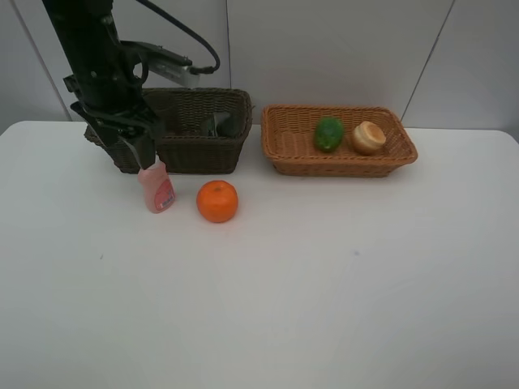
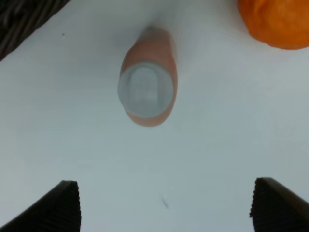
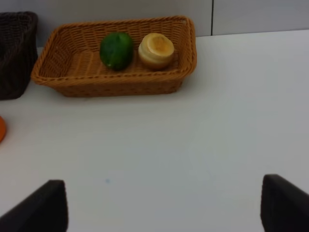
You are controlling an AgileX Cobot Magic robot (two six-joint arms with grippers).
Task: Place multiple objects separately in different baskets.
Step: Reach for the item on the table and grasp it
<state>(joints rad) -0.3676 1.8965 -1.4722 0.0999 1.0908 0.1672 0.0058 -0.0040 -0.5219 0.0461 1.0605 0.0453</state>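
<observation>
A pink bottle [image 1: 157, 190] with a white cap [image 2: 145, 90] stands on the table in front of the dark brown basket [image 1: 197, 146]. My left gripper [image 1: 141, 154] hangs just above the cap, open; in the left wrist view [image 2: 164, 209] the bottle lies ahead of the fingertips [image 2: 53, 209], not between them. An orange [image 1: 217, 201] sits right of the bottle [image 2: 277, 21]. The light tan basket [image 1: 340, 164] holds a green fruit [image 1: 328, 133] and a round, cream-coloured bun [image 1: 369, 137]. My right gripper [image 3: 164, 208] is open over bare table, well short of that basket [image 3: 116, 83].
Something dark lies inside the dark brown basket [image 1: 220, 125]; I cannot make out what it is. The two baskets stand side by side at the back of the white table [image 1: 324, 275]. A grey wall rises right behind them.
</observation>
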